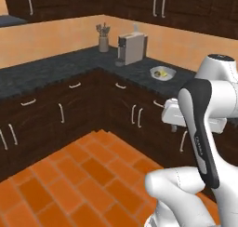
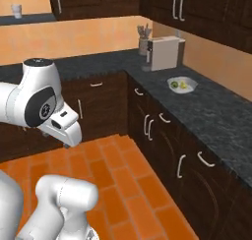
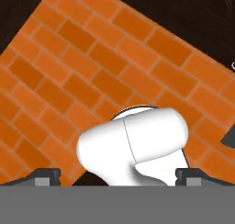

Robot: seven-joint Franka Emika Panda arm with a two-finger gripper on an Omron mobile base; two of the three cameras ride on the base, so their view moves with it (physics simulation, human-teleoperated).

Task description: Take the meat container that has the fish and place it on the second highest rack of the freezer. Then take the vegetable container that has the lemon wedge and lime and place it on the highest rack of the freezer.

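Note:
A shallow white vegetable container (image 1: 162, 73) (image 2: 182, 84) holding yellow and green pieces sits on the dark counter near the corner. The meat container with the fish and the freezer are out of view. My gripper (image 1: 173, 127) (image 2: 65, 143) hangs over the floor in front of the lower cabinets, well short of the counter and pointing down. In the hand view the gripper (image 3: 118, 175) is open, its two dark fingertips (image 3: 48, 175) far apart with nothing between them, above orange floor tiles.
A beige coffee machine (image 1: 132, 48) (image 2: 165, 53) and a utensil holder (image 1: 103, 42) (image 2: 143, 45) stand at the counter corner. Dark cabinets with silver handles line both walls. An orange tiled floor (image 1: 69, 175) spreads in front. A white cup (image 2: 16, 10) stands on a high ledge.

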